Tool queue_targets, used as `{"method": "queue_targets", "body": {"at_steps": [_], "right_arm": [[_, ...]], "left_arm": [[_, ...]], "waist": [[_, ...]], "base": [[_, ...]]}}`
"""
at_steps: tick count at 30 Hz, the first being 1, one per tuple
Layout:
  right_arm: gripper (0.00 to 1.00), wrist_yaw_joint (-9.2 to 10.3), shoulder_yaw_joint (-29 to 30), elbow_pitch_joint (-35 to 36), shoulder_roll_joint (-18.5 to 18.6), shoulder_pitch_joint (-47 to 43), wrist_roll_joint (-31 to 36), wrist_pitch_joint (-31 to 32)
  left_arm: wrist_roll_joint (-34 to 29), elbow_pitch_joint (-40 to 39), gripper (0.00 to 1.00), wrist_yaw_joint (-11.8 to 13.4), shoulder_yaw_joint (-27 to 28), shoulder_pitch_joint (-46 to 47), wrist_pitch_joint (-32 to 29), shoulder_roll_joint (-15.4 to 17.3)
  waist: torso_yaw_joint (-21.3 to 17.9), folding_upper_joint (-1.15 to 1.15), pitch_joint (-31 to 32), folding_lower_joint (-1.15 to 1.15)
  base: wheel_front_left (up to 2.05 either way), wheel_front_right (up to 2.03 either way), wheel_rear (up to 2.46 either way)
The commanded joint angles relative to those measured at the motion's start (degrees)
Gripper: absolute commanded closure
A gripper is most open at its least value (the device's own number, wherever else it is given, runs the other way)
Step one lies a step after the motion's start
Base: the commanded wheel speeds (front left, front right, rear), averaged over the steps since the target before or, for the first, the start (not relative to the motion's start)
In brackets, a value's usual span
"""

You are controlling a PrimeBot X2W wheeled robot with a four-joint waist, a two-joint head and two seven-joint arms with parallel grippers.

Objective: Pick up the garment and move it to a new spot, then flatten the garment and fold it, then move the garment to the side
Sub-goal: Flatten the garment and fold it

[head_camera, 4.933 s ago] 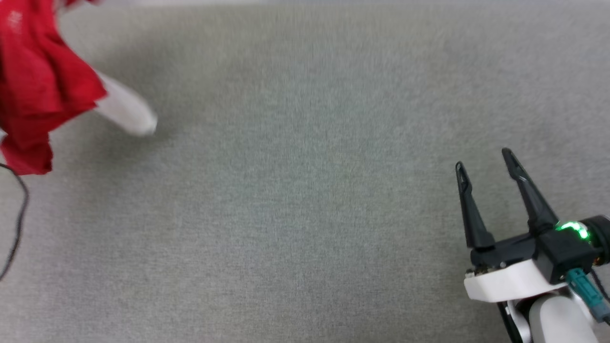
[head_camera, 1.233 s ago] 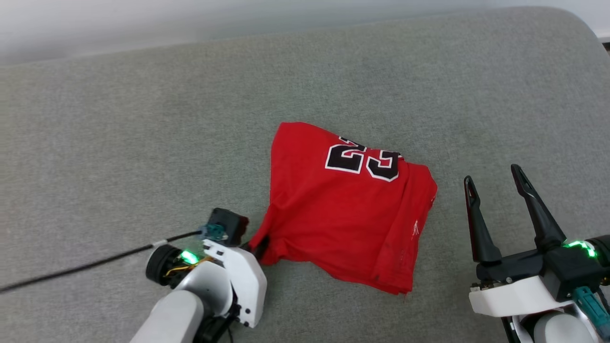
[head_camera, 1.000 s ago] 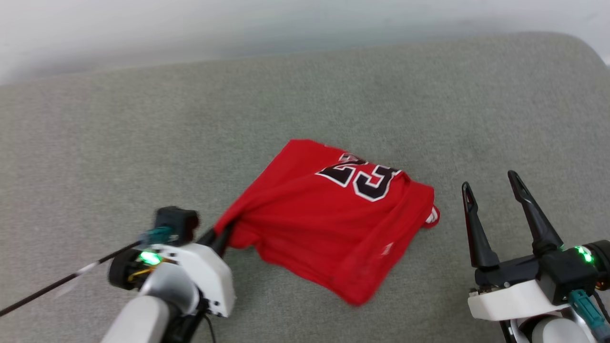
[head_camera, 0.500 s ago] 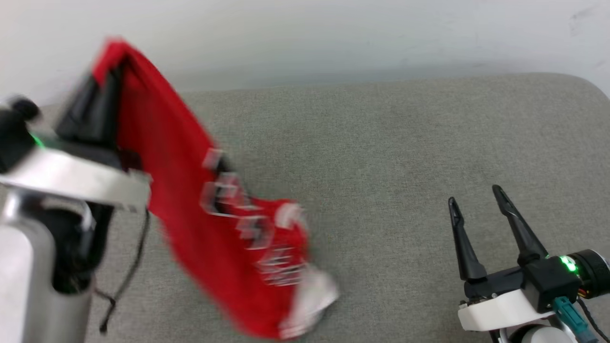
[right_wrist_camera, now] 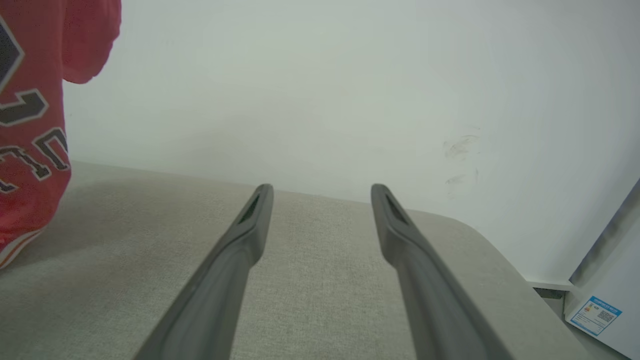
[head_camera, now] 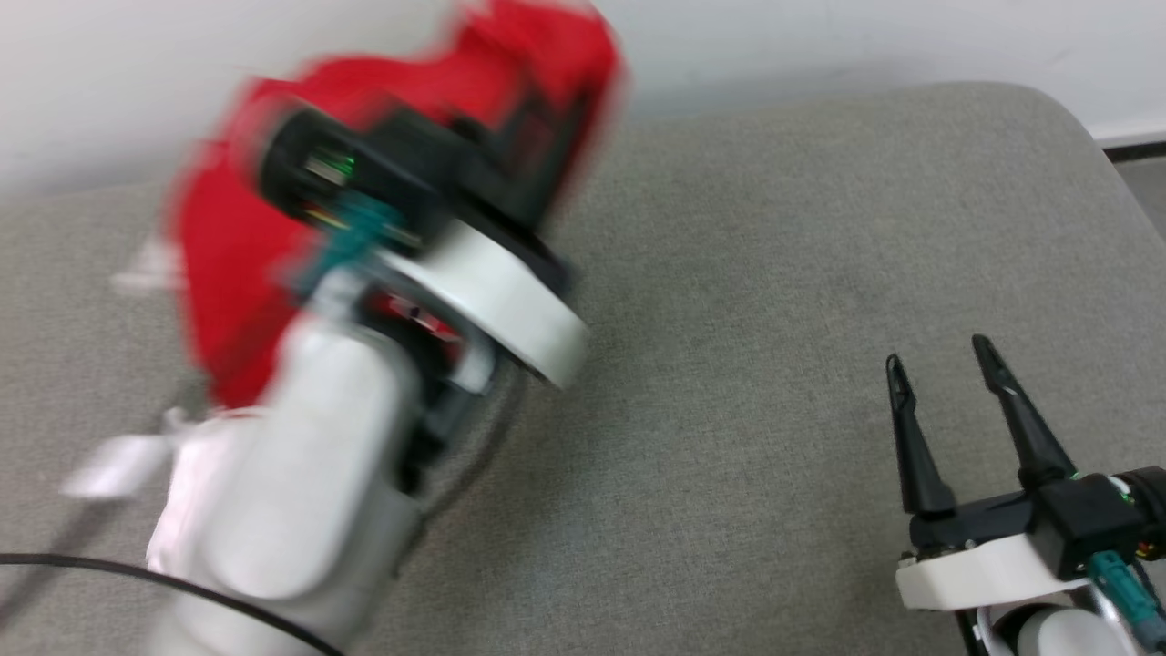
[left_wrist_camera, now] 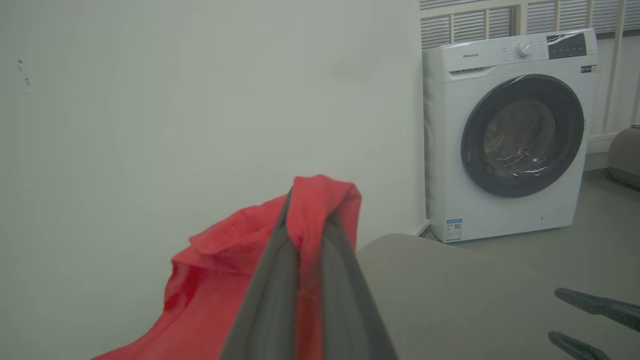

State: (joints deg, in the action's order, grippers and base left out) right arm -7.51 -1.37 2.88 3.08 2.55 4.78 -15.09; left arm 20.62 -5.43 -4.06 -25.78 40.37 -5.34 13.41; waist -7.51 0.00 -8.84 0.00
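Note:
The garment [head_camera: 228, 246], a red jersey, hangs in the air off the grey cushioned surface [head_camera: 774, 273], blurred by motion. My left gripper [head_camera: 556, 118] is raised high at the upper middle of the head view and shut on a bunched fold of the cloth. In the left wrist view the two fingers [left_wrist_camera: 280, 260] pinch the red garment [left_wrist_camera: 225, 270] at their tips. My right gripper [head_camera: 938, 351] is held above the surface at the right, open, with nothing in it. In its own view the right gripper [right_wrist_camera: 322, 187] points across the surface, and the garment [right_wrist_camera: 25, 125] hangs at the left edge, black lettering showing.
A pale wall runs behind the surface. A white front-loading washing machine [left_wrist_camera: 510, 135] stands on the floor beyond the surface's rounded far end. A black cable [head_camera: 137, 574] trails from my left arm at the lower left.
My left arm has lifted the garment off the surface and swung it up and to the right, in fast blurred motion. The head camera has shifted. The right gripper stays open and has risen a little.

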Motion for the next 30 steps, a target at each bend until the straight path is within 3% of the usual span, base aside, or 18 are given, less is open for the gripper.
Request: {"method": "queue_targets", "body": {"at_steps": [1,4,7,16,17,18,19,23,30], "right_arm": [[0.00,0.04,0.58,0.33,-0.24,1.05,0.18,-0.11],[0.00,0.04,3.27,0.96,-0.20,1.88,-0.03,-0.11],[0.00,0.04,6.81,1.56,-0.22,3.15,-0.84,-0.11],[0.00,0.04,9.55,1.60,-0.24,4.16,-1.12,-0.11],[0.00,0.04,9.21,1.47,-0.24,4.07,-0.99,-0.11],[0.00,0.04,8.80,1.34,-0.24,4.03,-0.93,-0.11],[0.00,0.04,8.55,1.26,-0.22,4.00,-0.85,-0.11],[0.00,0.04,7.61,0.86,-0.22,3.55,-0.58,-0.11],[0.00,0.04,7.29,0.28,-0.22,2.25,0.00,-0.11]], "left_arm": [[-0.35,1.67,1.00,-0.54,-2.18,-1.69,0.27,-1.02],[-0.23,7.37,1.00,-1.66,-9.62,-4.31,1.56,-5.73],[0.20,14.66,1.00,-2.41,-15.86,-6.37,2.63,-8.03],[5.49,28.77,1.00,-3.34,-30.91,-8.36,4.79,-10.44],[6.22,29.61,0.80,-3.37,-32.46,-8.25,4.81,-10.52],[7.06,30.16,0.08,-3.39,-33.81,-7.97,4.99,-10.56],[8.02,30.51,0.00,-3.39,-34.75,-7.55,5.39,-10.57],[10.54,32.17,0.00,-3.38,-35.31,-5.48,8.65,-10.53],[12.34,33.14,0.00,-1.23,-30.35,-2.71,14.85,-9.59]], "waist": [[-0.88,0.00,-1.03,0.00],[-1.55,0.00,-2.24,0.00],[-2.20,0.00,-3.44,0.00],[-2.10,0.00,-4.97,0.00],[-1.86,0.00,-4.93,0.00],[-1.68,0.00,-4.86,0.00],[-1.37,0.00,-4.75,0.00],[0.17,0.00,-3.62,0.00],[2.89,0.00,-0.41,0.00]], "base": [[0.00,0.00,0.00],[0.00,0.00,0.00],[0.00,0.00,0.00],[0.00,0.00,0.00],[0.00,0.00,0.00],[0.00,0.00,0.00],[0.00,0.00,0.00],[0.00,0.00,0.00],[0.00,0.00,0.00]]}}
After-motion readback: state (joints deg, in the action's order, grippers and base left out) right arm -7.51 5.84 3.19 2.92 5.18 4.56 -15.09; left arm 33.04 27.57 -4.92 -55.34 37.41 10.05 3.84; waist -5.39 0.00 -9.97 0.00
